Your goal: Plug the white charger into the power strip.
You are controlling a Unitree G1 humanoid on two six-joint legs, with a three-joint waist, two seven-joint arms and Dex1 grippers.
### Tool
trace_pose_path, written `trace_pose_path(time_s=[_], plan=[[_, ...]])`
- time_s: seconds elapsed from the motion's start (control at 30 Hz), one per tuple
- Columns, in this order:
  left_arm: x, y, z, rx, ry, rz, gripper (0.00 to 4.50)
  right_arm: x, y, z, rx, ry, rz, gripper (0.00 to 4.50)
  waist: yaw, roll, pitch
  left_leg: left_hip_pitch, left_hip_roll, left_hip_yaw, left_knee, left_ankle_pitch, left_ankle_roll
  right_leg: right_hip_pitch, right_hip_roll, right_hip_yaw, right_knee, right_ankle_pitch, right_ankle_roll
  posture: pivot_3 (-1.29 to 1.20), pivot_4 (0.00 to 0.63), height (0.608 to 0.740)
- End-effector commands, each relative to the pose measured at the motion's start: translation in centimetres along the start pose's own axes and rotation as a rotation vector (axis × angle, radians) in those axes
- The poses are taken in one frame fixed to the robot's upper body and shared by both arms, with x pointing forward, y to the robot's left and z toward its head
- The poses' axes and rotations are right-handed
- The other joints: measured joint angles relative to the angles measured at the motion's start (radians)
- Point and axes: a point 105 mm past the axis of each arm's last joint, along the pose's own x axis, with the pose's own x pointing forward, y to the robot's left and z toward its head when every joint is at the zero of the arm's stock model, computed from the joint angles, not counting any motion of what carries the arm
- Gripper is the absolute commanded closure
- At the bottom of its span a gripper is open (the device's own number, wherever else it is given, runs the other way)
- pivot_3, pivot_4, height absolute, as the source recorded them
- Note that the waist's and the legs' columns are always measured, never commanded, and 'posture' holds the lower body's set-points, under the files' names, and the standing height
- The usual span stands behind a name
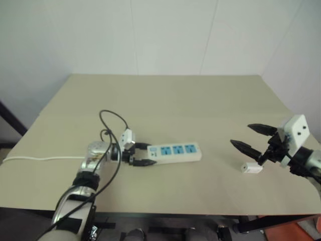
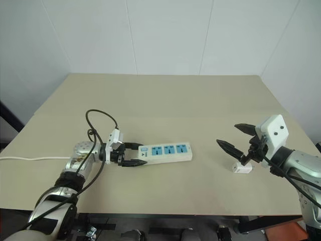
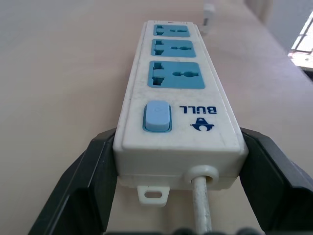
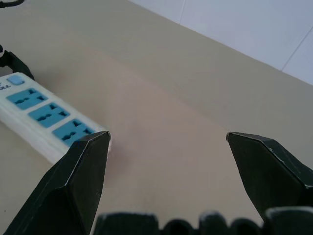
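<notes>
The power strip (image 1: 175, 151) is a long white bar with three blue socket panels, lying on the beige table near its centre. My left gripper (image 1: 145, 154) is shut on its switch end, one black finger (image 3: 93, 171) on each side where the cord comes out. The white charger (image 1: 251, 167) is a small boxy adapter lying on the table at the right, well apart from the strip. My right gripper (image 1: 241, 134) hovers open just above and left of the charger, with nothing between its fingers. The strip's far end (image 4: 46, 117) shows beside its finger.
The strip's thin white cord (image 1: 40, 158) runs left across the table (image 1: 165, 100) to its left edge. A white wall stands behind the table. The table's front edge lies close below both arms.
</notes>
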Motion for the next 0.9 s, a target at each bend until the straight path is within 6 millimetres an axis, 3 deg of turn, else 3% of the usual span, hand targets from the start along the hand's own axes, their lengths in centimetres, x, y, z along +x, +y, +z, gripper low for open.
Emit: trace_pose_path(time_s=[0.03,0.23,0.37,0.9], plan=[[1.1,-0.6,0.5,0.05,-0.017,-0.044,1.23,-0.6,-0.3,1.6,-0.041,-0.037,-0.015,0.0,-0.001,0.0,0.0,0.0,0.0,0.0,0.0,0.0,0.0,0.0,0.0,0.0,0.0,0.0,0.0,0.0,0.15,0.74],[2.1,-1.2,-1.8,0.097,0.062,-0.055,1.23,-0.8,-0.1,1.7,-0.041,-0.036,-0.016,0.0,0.003,0.0,0.0,0.0,0.0,0.0,0.0,0.0,0.0,0.0,0.0,0.0,0.0,0.0,0.0,0.0,0.15,0.74],[2.3,-1.4,-2.3,0.128,0.075,-0.067,0.01,-1.0,-0.1,1.8,-0.042,-0.035,-0.019,0.0,0.005,0.001,0.0,0.001,0.0,0.0,0.0,0.0,0.0,0.002,0.0,0.0,0.0,-0.002,0.003,0.0,0.15,0.74],[3.4,-1.1,-1.4,0.073,-0.05,-0.065,0.01,-1.1,-0.4,2.1,-0.054,-0.028,-0.01,0.0,0.01,0.002,-0.001,0.002,0.0,0.0,0.001,0.0,0.0,0.003,0.0,0.0,0.0,-0.002,0.003,0.0,0.15,0.74]])
